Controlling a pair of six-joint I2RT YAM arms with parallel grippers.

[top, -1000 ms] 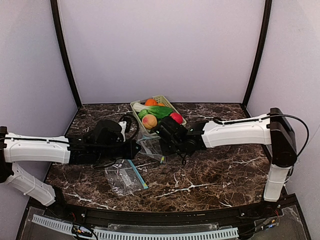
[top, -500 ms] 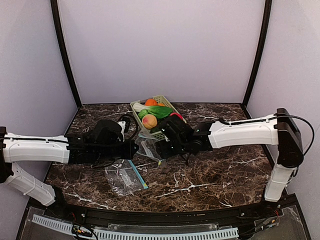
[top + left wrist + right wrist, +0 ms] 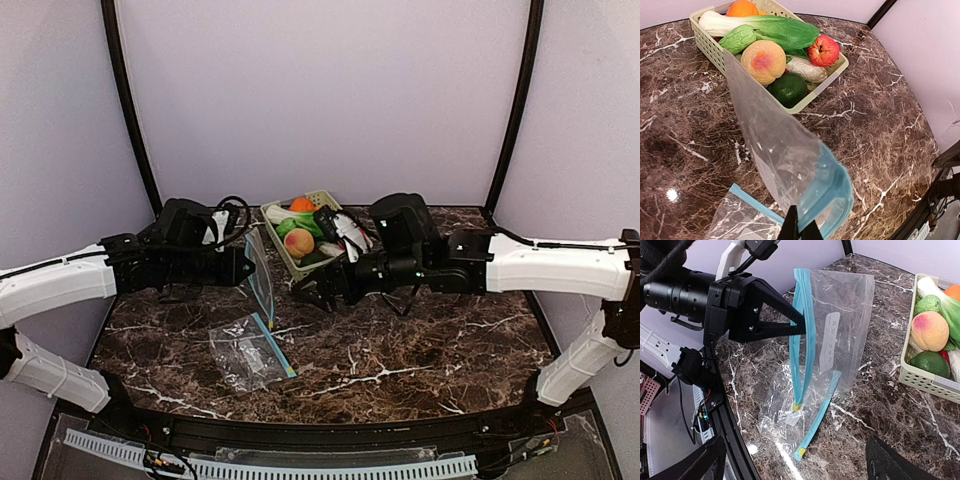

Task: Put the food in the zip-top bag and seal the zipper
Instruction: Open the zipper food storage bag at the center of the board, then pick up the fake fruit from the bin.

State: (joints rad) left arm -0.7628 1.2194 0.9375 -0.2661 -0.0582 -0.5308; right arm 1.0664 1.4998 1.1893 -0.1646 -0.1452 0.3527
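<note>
Left gripper (image 3: 799, 326): closed to a pinch on the bag (image 3: 842, 325), biting the blue zipper strip (image 3: 801, 360) roughly midway along it. The bag is lifted off the table (image 3: 430, 350) and hangs as a flat sheet. The strip runs up-down, not level. Its lower end comes down near a second bag (image 3: 782, 412) lying flat on the marble; can't tell if they touch. From the left wrist view the sheet stands edge-on between that gripper and the basket (image 3: 816, 93). The mouth looks partly open, with a gap between the lips.

Right gripper (image 3: 318, 296): spread wide, nothing in it. In its wrist view the fingers (image 3: 692, 465) sit at the bottom corners, with the hanging bag straight ahead and the basket off to one side.

Food (image 3: 785, 35): all of it is in the basket at the far middle of the table, none in the bag. The peach (image 3: 763, 61) sits on the bag side of the pile.

Relation that matters: the basket lies beyond the bag from the left gripper, and close to the right gripper, which hangs on its near side. So the right arm is nearer the food and is the only free one.

My read: picking falls to the right arm. But with the mouth edge vertical and only partly open, a piece has no easy way in until the lips are parted wider or the strip is turned level. The thin film looks floppy and will likely swing if nudged.
</note>
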